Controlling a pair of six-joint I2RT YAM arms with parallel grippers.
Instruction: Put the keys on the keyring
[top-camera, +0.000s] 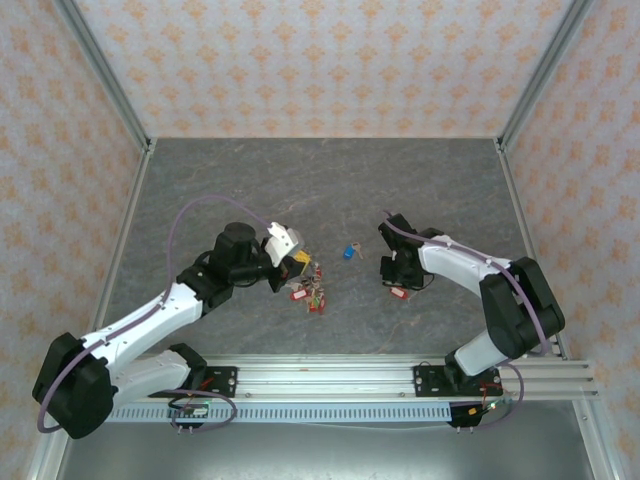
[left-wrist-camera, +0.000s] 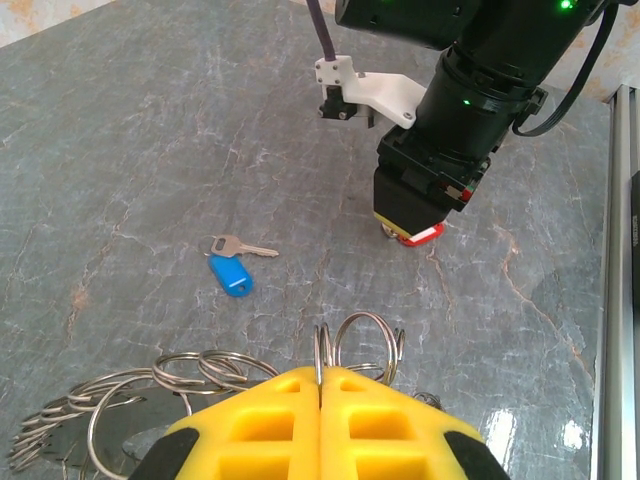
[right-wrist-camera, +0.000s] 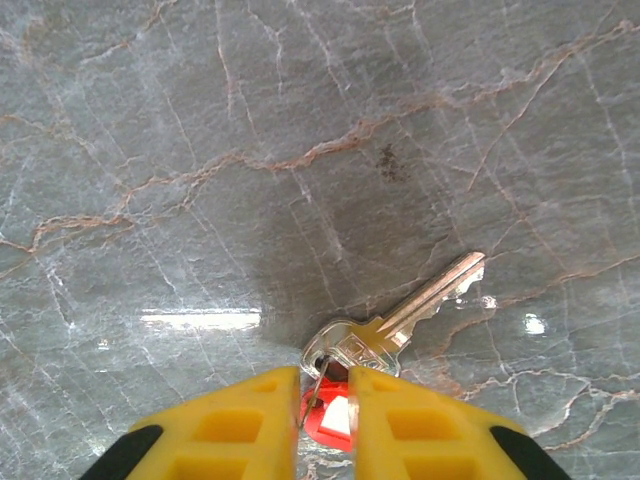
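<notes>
My left gripper (top-camera: 297, 262) (left-wrist-camera: 321, 372) is shut on a thin metal ring of the keyring (left-wrist-camera: 366, 320), whose other steel rings (left-wrist-camera: 130, 385) trail off to its left. In the top view the keyring's bunch of red-tagged keys (top-camera: 308, 292) lies just below that gripper. A loose key with a blue tag (top-camera: 349, 251) (left-wrist-camera: 230, 275) lies flat between the arms. My right gripper (top-camera: 398, 290) (right-wrist-camera: 324, 375) is down at the table, jaws slightly apart, with the red tag (right-wrist-camera: 330, 420) of a silver key (right-wrist-camera: 400, 320) in the gap. That key lies flat on the marble.
The right arm's dark wrist (left-wrist-camera: 480, 90) stands close beyond the keyring in the left wrist view. An aluminium rail (top-camera: 400, 375) runs along the near edge. Patterned walls and metal posts (top-camera: 105, 70) enclose the grey table (top-camera: 300, 180).
</notes>
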